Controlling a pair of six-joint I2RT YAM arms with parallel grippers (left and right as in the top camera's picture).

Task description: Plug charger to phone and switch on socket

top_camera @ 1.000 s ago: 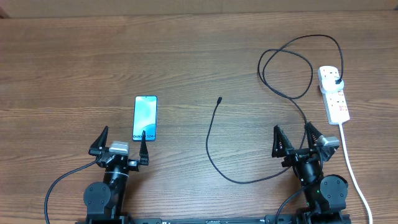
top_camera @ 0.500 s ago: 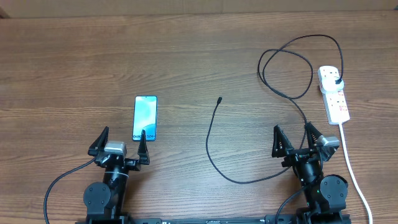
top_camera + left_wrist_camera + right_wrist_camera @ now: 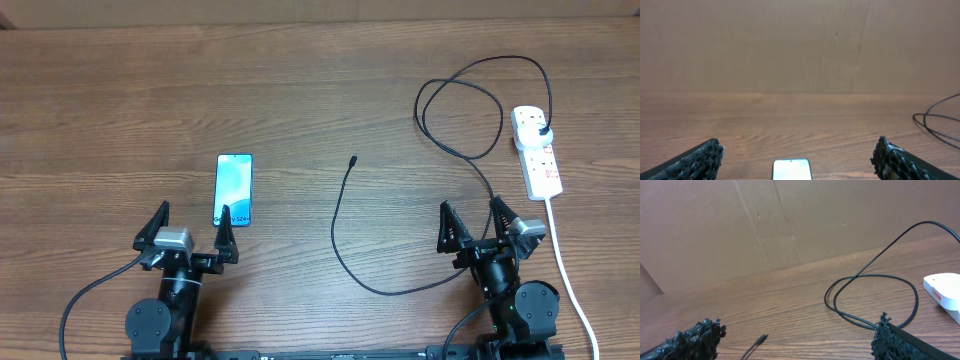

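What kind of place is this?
Probably a robotics lab bench: a wood-grain table, a plain cardboard backdrop, and only a phone, charger and socket laid out in front of the left gripper and right gripper.

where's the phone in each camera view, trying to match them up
Overhead: the phone lies left of centre, screen up.
Left wrist: only the phone's far end shows, at the bottom edge, centre.
Right wrist: not in it.
Shared landmark: the black charger cable, at the right edge in left wrist, looped at right in right wrist.
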